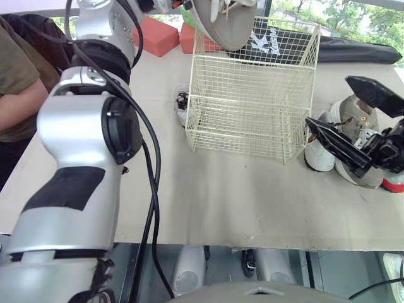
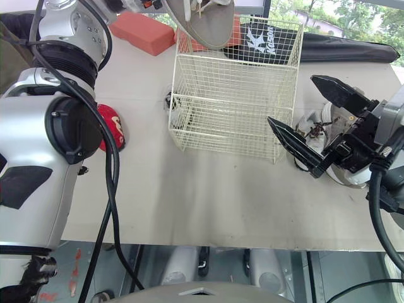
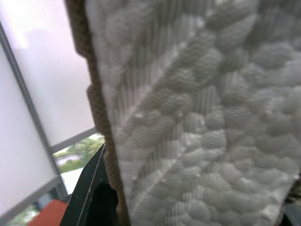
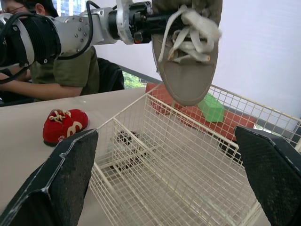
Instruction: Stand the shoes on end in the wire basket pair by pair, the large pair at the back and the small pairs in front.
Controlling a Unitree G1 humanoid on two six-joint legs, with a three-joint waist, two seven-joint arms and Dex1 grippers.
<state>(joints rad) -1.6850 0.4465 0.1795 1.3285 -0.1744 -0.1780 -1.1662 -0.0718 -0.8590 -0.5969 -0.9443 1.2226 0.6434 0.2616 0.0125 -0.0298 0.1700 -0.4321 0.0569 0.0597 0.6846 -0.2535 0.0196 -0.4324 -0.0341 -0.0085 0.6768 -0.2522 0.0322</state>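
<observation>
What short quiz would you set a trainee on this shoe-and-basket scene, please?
1. True or false: a shoe stands inside the basket.
2. Where is the grey shoe? A above the basket; B inside it; C underneath it.
3. Fill in: the right fingers are ___.
Key: 1 false; 2 A; 3 open.

1 wire basket (image 1: 252,60). 2 large: raised tan shoe (image 1: 224,25) over it, second tan shoe (image 1: 361,120) at its right. 2 small white shoes (image 1: 317,156) and 2 small red shoes (image 2: 112,129), one each per side. Behind it: 2 red blocks (image 1: 156,36), 1 green block (image 4: 210,107).
</observation>
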